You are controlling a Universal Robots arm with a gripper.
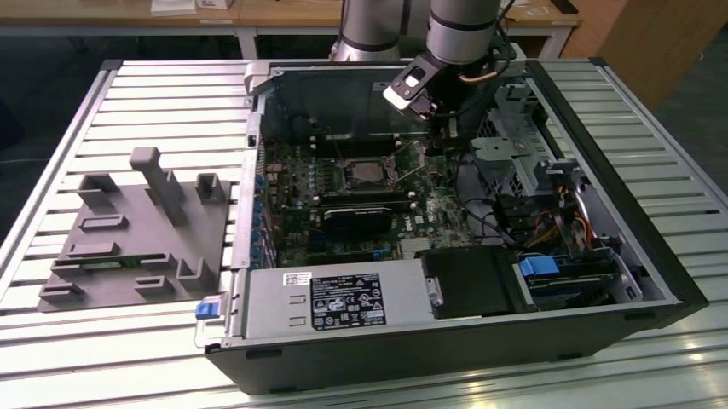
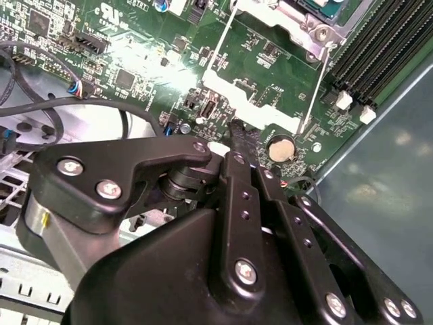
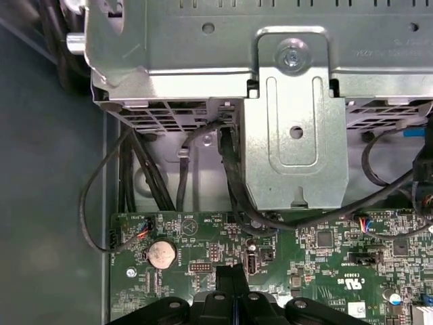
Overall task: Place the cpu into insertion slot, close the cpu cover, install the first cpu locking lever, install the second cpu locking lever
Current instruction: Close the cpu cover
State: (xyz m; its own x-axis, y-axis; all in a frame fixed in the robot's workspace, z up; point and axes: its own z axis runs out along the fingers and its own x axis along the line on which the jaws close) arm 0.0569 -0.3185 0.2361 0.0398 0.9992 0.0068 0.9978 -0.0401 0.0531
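The cpu [image 1: 366,173] lies flat in the insertion slot [image 1: 341,175], which the exterior view shows about the middle of the green board [image 1: 432,223], nearer the board's far edge than its near one. The cpu cover [image 2: 291,17] looks to us to be down around the chip, though we cannot be sure it is fully seated. In the second wrist view two thin wire rods run beside the socket frame, one lever [image 2: 218,47] and the other lever [image 2: 316,84]. We cannot tell whether either is hooked under its catch.

The gripper [image 2: 237,128] hangs low over the board just beside the socket, on the side toward the drive cage [image 3: 294,122]. Its jaws are drawn together to a narrow seam, with nothing between them that we can see. The tip is near the coin battery [image 2: 281,147] and close above small soldered parts.

We judge the main danger to be a push that goes off line, so that the closed tip slips off a springy wire lever and scrapes the board or knocks the battery. A lever that is not caught could also spring back. The black cables [image 3: 230,176] hanging from the cage could snag the arm.
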